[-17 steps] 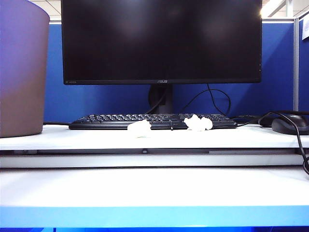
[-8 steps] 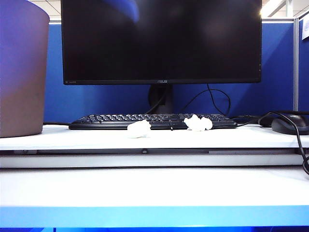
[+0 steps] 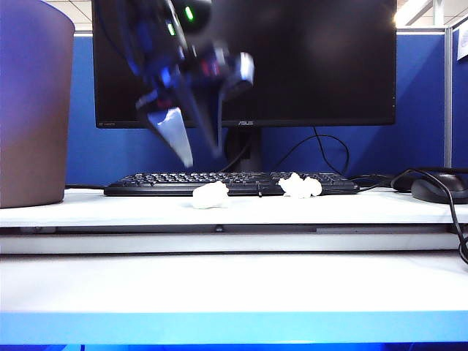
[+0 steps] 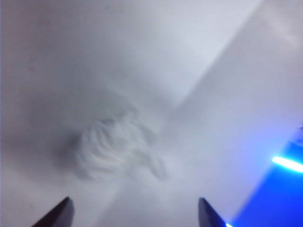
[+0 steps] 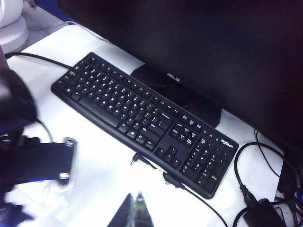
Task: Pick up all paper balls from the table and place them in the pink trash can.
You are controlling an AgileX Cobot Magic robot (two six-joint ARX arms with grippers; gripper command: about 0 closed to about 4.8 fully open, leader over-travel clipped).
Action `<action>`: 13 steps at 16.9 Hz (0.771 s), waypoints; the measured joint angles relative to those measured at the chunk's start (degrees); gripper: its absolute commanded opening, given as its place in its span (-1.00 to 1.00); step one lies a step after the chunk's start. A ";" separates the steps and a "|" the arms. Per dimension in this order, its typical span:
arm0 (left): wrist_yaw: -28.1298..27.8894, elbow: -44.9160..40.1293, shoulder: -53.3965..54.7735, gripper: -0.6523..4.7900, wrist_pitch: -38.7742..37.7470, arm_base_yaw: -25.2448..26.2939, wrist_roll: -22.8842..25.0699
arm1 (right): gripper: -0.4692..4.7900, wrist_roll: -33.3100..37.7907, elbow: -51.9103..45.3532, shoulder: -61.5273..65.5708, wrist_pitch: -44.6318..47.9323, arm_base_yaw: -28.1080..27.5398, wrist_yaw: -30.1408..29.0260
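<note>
Hovering open, left gripper (image 4: 132, 215) — crumpled paper ball (image 4: 116, 150); right gripper (image 5: 137, 208) shut.

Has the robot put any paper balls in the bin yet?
Not that I can see. Two paper balls lie on the table by the keyboard. The left gripper hangs above one, jaws open, empty. The right gripper is shut. The pink trash can waits.
</note>
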 measured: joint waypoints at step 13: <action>-1.31 0.11 4.28 0.49 5.77 -0.07 0.02 | -0.85 0.00 -0.04 0.39 -18.51 -0.02 -5.97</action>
